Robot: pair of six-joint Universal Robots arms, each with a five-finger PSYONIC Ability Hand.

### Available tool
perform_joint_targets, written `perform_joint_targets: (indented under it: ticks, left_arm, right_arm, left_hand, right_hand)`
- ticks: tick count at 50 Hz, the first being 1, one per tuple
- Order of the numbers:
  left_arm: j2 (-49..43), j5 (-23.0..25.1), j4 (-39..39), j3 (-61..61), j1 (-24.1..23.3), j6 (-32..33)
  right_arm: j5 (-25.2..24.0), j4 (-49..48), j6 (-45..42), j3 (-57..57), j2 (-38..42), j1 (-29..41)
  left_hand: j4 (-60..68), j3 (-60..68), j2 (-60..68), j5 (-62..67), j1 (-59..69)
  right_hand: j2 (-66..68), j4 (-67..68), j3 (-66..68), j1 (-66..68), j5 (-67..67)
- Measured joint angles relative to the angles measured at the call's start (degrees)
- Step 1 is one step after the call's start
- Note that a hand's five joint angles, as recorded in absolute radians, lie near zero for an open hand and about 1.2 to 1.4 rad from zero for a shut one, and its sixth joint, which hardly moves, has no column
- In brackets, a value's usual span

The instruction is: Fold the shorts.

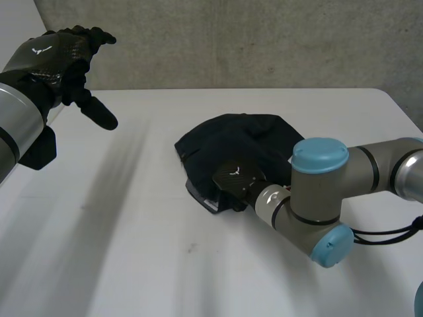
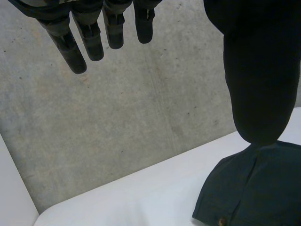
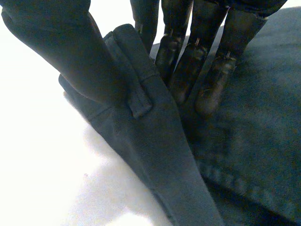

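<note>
A white surface [image 1: 132, 238] lies below a grey concrete wall [image 1: 231, 39]. The surface is plain and matt, with a rounded far right corner, and its far edge runs just beside the foot of the wall. A small dark speck [image 1: 192, 248] marks the surface toward its near side. The wall is mottled, pitted with tiny holes and crossed by faint slanting streaks. At the wall's left end stands a white panel [image 1: 14, 16], meeting the concrete in a straight seam. In the left wrist view that seam runs down to the surface.
</note>
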Motion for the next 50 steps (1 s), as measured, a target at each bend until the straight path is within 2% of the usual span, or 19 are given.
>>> perform_joint_targets:
  ticks: [7,15,20,21,27,28,31,35,37,40,42,44,45,47,48,49,50]
  left_arm:
    - [0.0,0.0,0.1,0.6,0.1,0.0]
    - [0.8,0.0,0.1,1.8,0.9,-0.1]
    - [2.7,0.0,0.3,2.4,2.7,-0.2]
    - [3.3,0.0,0.4,2.3,3.3,-0.2]
    - [5.1,0.0,1.0,1.9,4.5,-0.2]
    - [5.4,0.1,1.1,1.8,4.6,-0.2]
    - [5.6,0.1,1.2,1.4,4.5,-0.1]
    - [5.5,0.1,1.3,0.9,4.3,0.0]
    - [5.1,0.2,1.3,0.2,4.1,0.0]
    - [4.7,0.2,1.3,-0.3,3.9,0.1]
    - [3.8,0.3,1.4,-1.2,3.4,0.2]
    - [3.0,0.3,1.4,-1.5,2.9,0.3]
    - [2.1,0.3,1.4,-1.8,2.2,0.4]
    - [0.6,0.3,1.4,-1.9,1.0,0.8]
    - [-0.3,0.2,1.4,-1.9,0.3,1.2]
    - [-1.5,0.1,1.4,-1.9,-0.7,1.7]
    - [-2.2,0.1,1.4,-1.9,-1.3,2.2]
  right_arm:
    - [-0.1,2.0,1.0,-7.5,-4.6,4.0]
    - [1.0,-0.1,10.2,-23.0,-10.8,7.7]
    - [8.2,-6.4,17.3,-28.6,-14.4,7.8]
    - [11.8,-8.2,18.7,-28.9,-15.3,7.4]
    - [22.5,-10.3,19.5,-26.3,-17.2,5.5]
    - [25.8,-9.8,18.7,-24.3,-17.8,4.4]
    - [29.0,-8.3,16.5,-20.5,-18.5,2.5]
    - [30.6,-6.4,13.9,-15.4,-18.8,0.2]
    - [30.9,-5.4,12.3,-7.2,-18.3,-4.2]
    - [30.7,-5.4,11.8,-2.6,-17.6,-7.2]
    - [30.4,-5.9,11.7,3.4,-16.0,-11.8]
    - [30.2,-6.0,11.7,6.0,-15.0,-14.3]
    - [30.1,-5.9,11.6,7.5,-14.3,-16.0]
    - [30.0,-5.4,11.4,8.6,-13.7,-17.7]
    - [30.0,-5.2,11.3,8.8,-13.6,-18.0]
    - [29.7,-4.3,11.1,9.4,-13.6,-18.8]
    - [29.4,-3.7,10.9,9.7,-13.8,-19.2]
  left_hand:
    - [0.0,0.0,0.0,0.0,0.0]
    - [0.0,0.0,0.0,0.0,0.0]
    - [0.0,0.0,0.0,0.0,0.0]
    - [0.0,0.0,0.0,0.0,0.0]
    - [0.0,0.0,0.0,0.0,0.0]
    - [0.0,0.0,0.0,0.0,0.0]
    - [0.0,0.0,0.0,0.0,0.0]
    - [0.0,0.0,0.0,0.0,0.0]
    - [0.0,0.0,0.0,0.0,0.0]
    - [0.0,0.0,0.0,0.0,0.0]
    - [0.0,0.0,0.0,0.0,0.0]
    - [0.0,0.0,0.0,0.0,0.0]
    - [0.0,0.0,0.0,0.0,0.0]
    - [0.0,0.0,0.0,0.0,0.0]
    - [0.0,0.0,0.0,0.0,0.0]
    - [0.0,0.0,0.0,0.0,0.0]
    - [0.0,0.0,0.0,0.0,0.0]
  right_hand:
    - [0.0,0.0,0.0,0.0,0.0]
    - [0.0,0.0,0.0,0.0,0.0]
    - [0.0,0.0,0.0,0.4,0.0]
    - [0.0,0.0,0.0,0.4,0.0]
    - [0.0,0.0,0.0,0.4,0.0]
    - [0.0,0.0,0.0,0.4,0.0]
    - [0.0,0.1,0.0,0.4,0.0]
    - [0.0,0.3,0.0,0.4,0.0]
    - [0.0,0.3,0.0,0.4,0.0]
    - [0.0,0.3,0.0,0.4,0.0]
    - [0.0,0.3,0.0,0.4,0.0]
    - [-5.8,-4.4,-4.8,-5.2,-4.7]
    - [-20.0,-18.3,-18.7,-18.6,-18.0]
    - [-35.3,-33.2,-33.5,-32.8,-32.7]
    - [-35.3,-33.2,-33.5,-32.8,-32.7]
    - [-48.5,-47.8,-47.7,-41.6,-46.1]
    - [-53.0,-52.7,-52.5,-43.4,-49.7]
